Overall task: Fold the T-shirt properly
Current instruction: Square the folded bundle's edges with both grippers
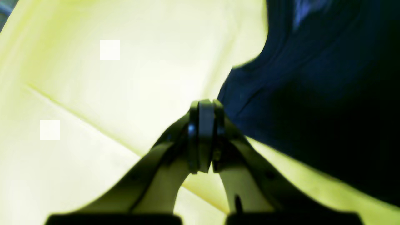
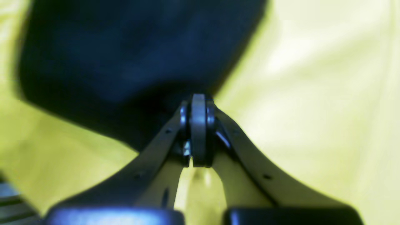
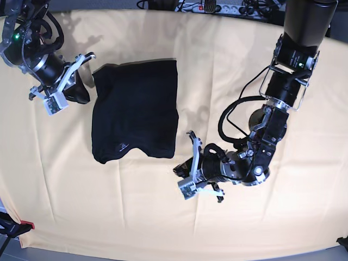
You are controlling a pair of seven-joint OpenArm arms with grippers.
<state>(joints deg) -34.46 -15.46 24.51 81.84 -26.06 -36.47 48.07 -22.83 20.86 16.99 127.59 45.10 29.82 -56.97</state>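
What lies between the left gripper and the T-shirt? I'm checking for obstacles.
Nothing but bare yellow cloth. In the base view the left gripper sits just off the T-shirt near its lower corner, apart from it.

I see a robotics lab setup. A yellow cloth covers my bench, and a power strip with cables lies along its far edge.

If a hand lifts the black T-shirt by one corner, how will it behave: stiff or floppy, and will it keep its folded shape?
The T-shirt will probably hang limp: its edges curve softly and its surface shows wrinkles. The fold would likely open, since the layers only lie on each other. It may drag rather than slide on the yellow cloth, which is itself creased.
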